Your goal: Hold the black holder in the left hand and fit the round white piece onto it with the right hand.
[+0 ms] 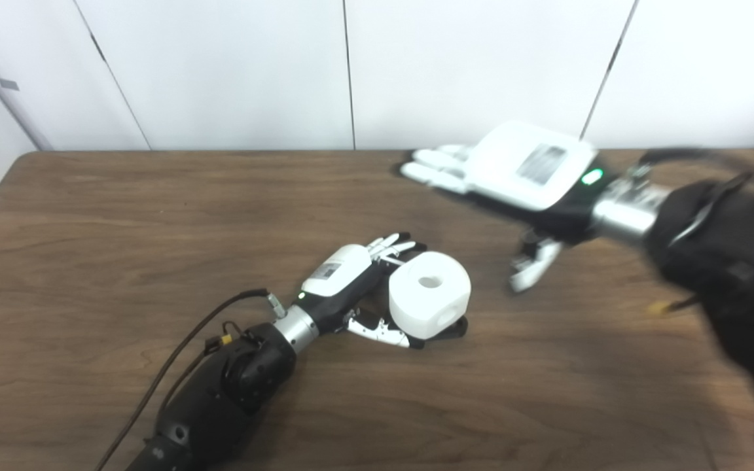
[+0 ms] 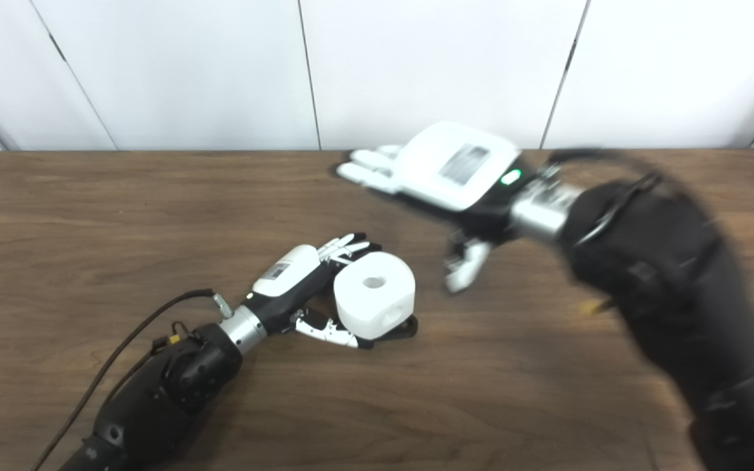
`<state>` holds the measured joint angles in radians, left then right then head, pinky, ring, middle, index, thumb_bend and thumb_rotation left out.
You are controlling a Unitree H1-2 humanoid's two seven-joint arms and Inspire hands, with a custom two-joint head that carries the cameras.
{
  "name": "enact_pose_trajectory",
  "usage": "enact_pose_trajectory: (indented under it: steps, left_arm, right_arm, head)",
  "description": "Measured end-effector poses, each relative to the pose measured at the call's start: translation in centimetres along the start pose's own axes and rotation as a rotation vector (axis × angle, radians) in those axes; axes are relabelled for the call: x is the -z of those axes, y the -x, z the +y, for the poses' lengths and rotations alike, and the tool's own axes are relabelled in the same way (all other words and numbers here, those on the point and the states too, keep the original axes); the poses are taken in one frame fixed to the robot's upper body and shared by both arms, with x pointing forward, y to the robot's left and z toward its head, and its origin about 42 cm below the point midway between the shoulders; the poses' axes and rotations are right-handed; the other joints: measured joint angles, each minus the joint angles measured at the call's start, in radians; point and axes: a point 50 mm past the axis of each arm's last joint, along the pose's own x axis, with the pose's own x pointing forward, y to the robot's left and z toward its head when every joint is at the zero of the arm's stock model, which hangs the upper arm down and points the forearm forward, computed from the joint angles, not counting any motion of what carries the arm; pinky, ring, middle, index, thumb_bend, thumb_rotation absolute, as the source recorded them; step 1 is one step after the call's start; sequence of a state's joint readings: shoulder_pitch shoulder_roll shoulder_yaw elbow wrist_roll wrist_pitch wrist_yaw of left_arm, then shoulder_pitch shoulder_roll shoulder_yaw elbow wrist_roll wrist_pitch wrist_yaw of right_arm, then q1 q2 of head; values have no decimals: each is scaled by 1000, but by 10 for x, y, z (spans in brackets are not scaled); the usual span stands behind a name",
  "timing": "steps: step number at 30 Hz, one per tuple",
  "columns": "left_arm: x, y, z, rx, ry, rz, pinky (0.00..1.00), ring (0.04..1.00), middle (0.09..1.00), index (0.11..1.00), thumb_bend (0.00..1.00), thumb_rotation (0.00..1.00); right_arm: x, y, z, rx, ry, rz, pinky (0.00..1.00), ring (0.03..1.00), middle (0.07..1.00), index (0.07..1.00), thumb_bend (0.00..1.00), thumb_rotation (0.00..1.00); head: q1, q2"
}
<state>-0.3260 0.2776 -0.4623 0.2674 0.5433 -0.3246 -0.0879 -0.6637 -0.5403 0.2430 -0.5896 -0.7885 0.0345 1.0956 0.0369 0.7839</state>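
- Left robot hand [image 1: 351,288], farther from the camera, low on the brown wood-grain desk [image 1: 89,261]; fingers and thumb wrapped around the base under the white piece, so clamped on the black holder.
- Black holder [image 1: 457,327]: only a dark sliver shows just beyond the left robot hand's thumb, under the white piece; rest hidden.
- Round white plastic piece with a hole in its top [image 1: 428,293] sits against the left robot hand's fingertips, on top of the holder; looks already fitted, can't confirm fully seated.
- Right robot hand [image 1: 514,170] nearer the camera, raised above the desk, well apart from the white piece, up and to the right of the left robot hand. Fingers spread flat, thumb hanging down, holding nothing. Motion-blurred.
- White wall panels [image 1: 220,65] behind the desk's far edge.
- Judgement: task seems at or near its end.
- Risks: white piece only half seated could tip off if the left robot hand tilts or lets go abruptly; the right arm's fast swing could clip the piece if it sweeps back low; a loose left grip would let the holder slide on the desk.
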Motion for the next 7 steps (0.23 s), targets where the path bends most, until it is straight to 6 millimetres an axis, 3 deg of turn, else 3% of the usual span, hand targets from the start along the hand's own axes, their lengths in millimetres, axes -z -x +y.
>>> enact_pose_trajectory:
  steps: [1, 2, 3, 5, 6, 7]
  left_arm:
    - [0, 0, 0, 0, 0, 0, 988, 1000, 926, 481, 524, 65]
    - [0, 1, 0, -1, 0, 0, 986, 1000, 927, 481, 524, 66]
    - [1, 1, 0, -1, 0, 2, 985, 1000, 927, 481, 524, 66]
    - [1, 1, 1, -2, 0, 2, 983, 1000, 927, 481, 524, 66]
    - [1, 1, 0, -1, 1, 1, 983, 1000, 926, 481, 524, 66]
    - [1, 1, 1, -1, 1, 1, 983, 1000, 926, 481, 524, 66]
  right_arm:
    - [9, 4, 0, -36, -10, 35, 480, 669, 792, 806, 951, 25]
    - [16, 7, 1, -60, -22, 63, 356, 501, 640, 736, 907, 10]
    - [24, 8, 3, -75, -46, 79, 327, 459, 601, 705, 884, 5]
    - [45, 8, 12, -85, -120, 130, 354, 461, 565, 642, 812, 0]
    - [59, 9, 18, -58, -190, 153, 375, 468, 517, 587, 672, 0]
    - [69, 10, 25, -15, -258, 172, 386, 471, 492, 558, 600, 0]
  head:
    - [0, 0]
    - [0, 0]
    - [-8, -2]
    - [-18, -6]
    - [-25, -8]
    - [-25, -8]
